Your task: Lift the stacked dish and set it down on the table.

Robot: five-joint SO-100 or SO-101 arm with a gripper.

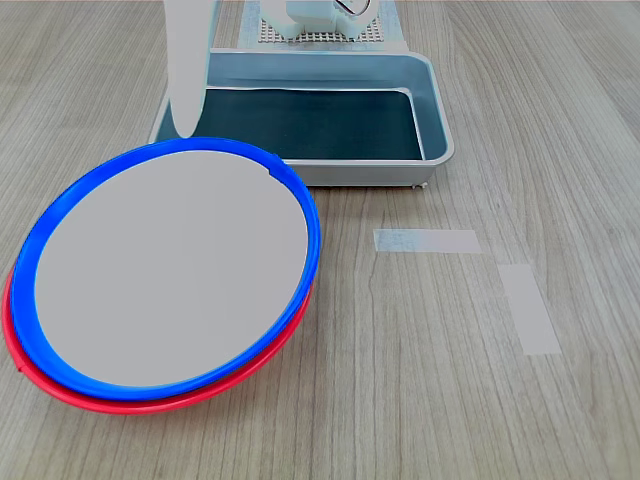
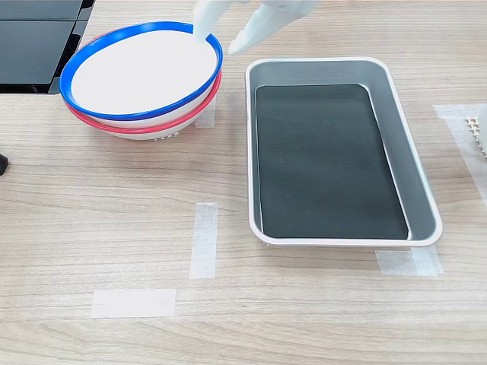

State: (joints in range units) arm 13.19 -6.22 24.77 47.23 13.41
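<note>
Second exterior view: end effector straddles stacked dish rim.

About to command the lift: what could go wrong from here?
1. The claw straddles only the rim edge of the blue-rimmed dish, so it may tilt or slip.
2. That dish nests in the red-rimmed dish, which could drag up.
3. The metal tray sits close beside; a swing could clip it.
</note>
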